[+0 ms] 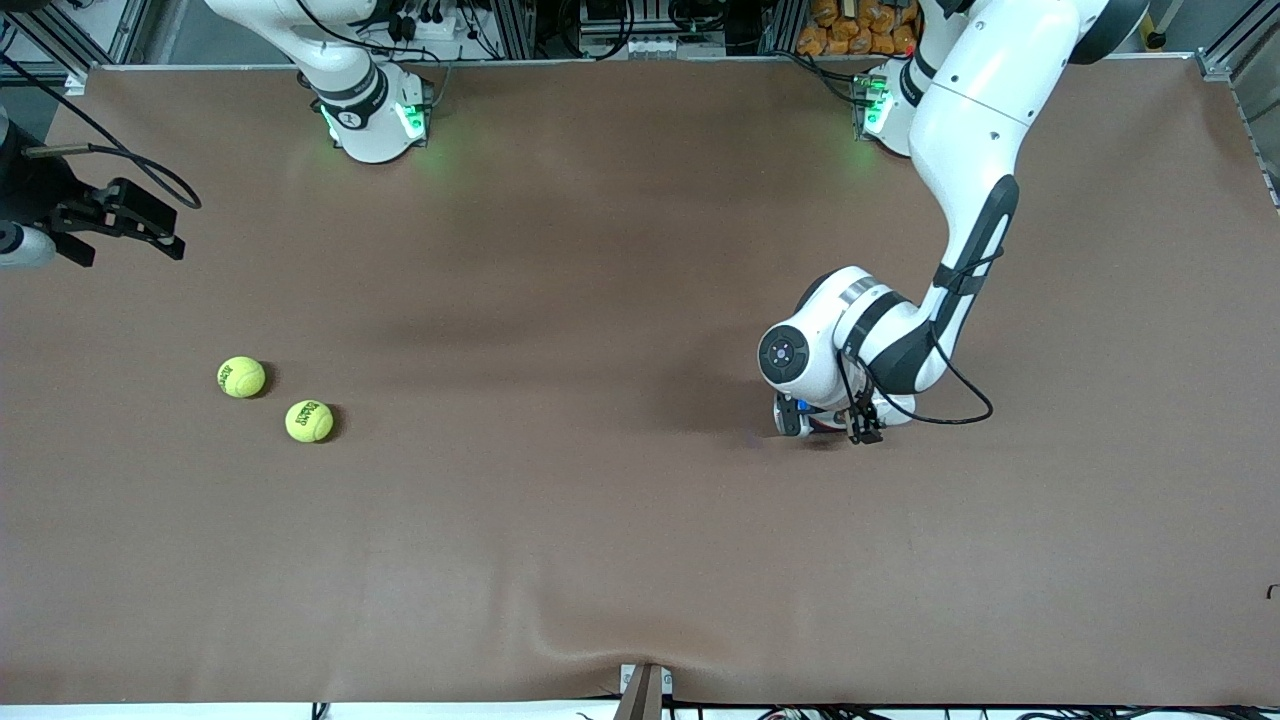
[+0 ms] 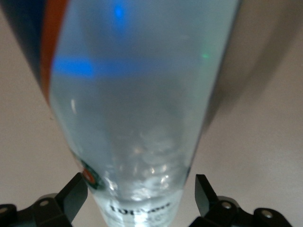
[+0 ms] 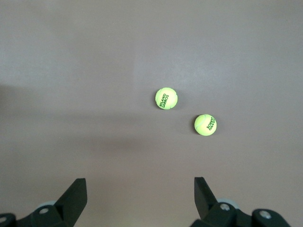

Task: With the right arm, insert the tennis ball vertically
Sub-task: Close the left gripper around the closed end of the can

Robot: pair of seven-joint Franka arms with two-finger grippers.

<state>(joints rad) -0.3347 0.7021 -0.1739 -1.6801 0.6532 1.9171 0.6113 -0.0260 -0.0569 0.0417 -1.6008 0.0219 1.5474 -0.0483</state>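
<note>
**Front view: two tennis balls on the bench, clear tube between the left tool's fingers**

Front view, lower left of the frame: tennis ball point(image 1: 310, 421), yellow-green with dark print, lying on the brown bench point(image 1: 560, 540) toward the right arm's end. Second tennis ball point(image 1: 241, 377) just beside it, apart from it, slightly higher in the frame and so farther from the front camera. Neither ball is touched by a tool.

Right wrist view: both balls appear right of centre, well clear of the fingertips point(image 3: 75, 194), which stand spread wide at the lower edge of the frame.

Right tool point(image 1: 130, 225): at the far left edge of the front view, upper part of the frame, hanging over the bench at the right arm's end, empty.

Clear tube point(image 2: 137, 109): fills the centre of the left wrist view; transparent plastic with blue and orange label bands and dark print near its lower end.

Left tool point(image 2: 140, 194): fingers spread, one either side of the tube; contact with its wall cannot be told. In the front view it sits low over the bench, right of centre, under the bent left arm point(image 1: 965, 200).
</note>
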